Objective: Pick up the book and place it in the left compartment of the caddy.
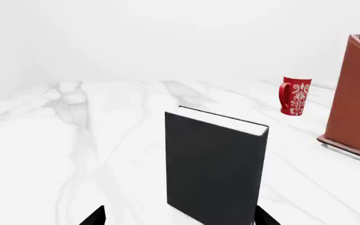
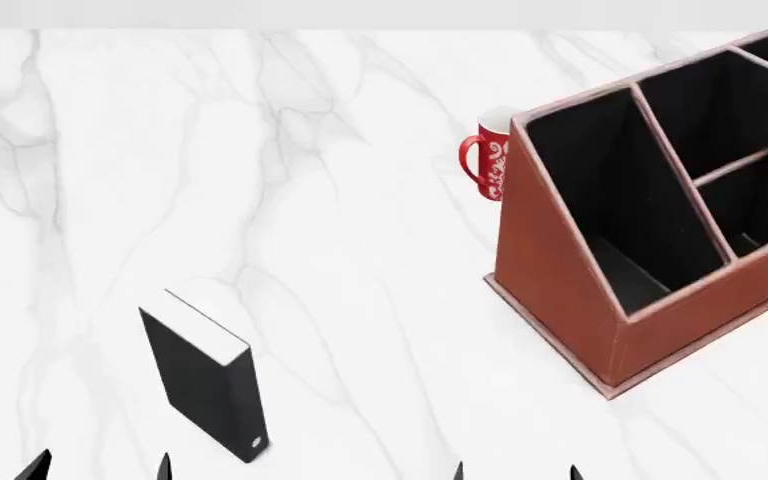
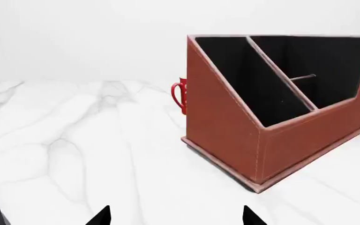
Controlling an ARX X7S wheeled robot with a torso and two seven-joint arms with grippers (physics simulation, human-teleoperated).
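Note:
The black book [image 2: 207, 387] stands upright on the marble table at the near left, spine with a round white mark toward me. It also shows in the left wrist view [image 1: 214, 168], between the finger tips but ahead of them. My left gripper [image 2: 99, 467] is open and empty just near the book, as the left wrist view [image 1: 178, 216] shows. My right gripper [image 2: 516, 472] is open and empty, in the right wrist view [image 3: 176, 215] facing the caddy [image 3: 230, 126]. The caddy [image 2: 558, 280] stands at the right; its long left compartment [image 2: 618, 200] is black-lined and empty.
A red patterned mug [image 2: 490, 166] stands behind the caddy's left end, also seen in the left wrist view [image 1: 295, 95]. The white marble table [image 2: 344, 250] stretches between book and caddy.

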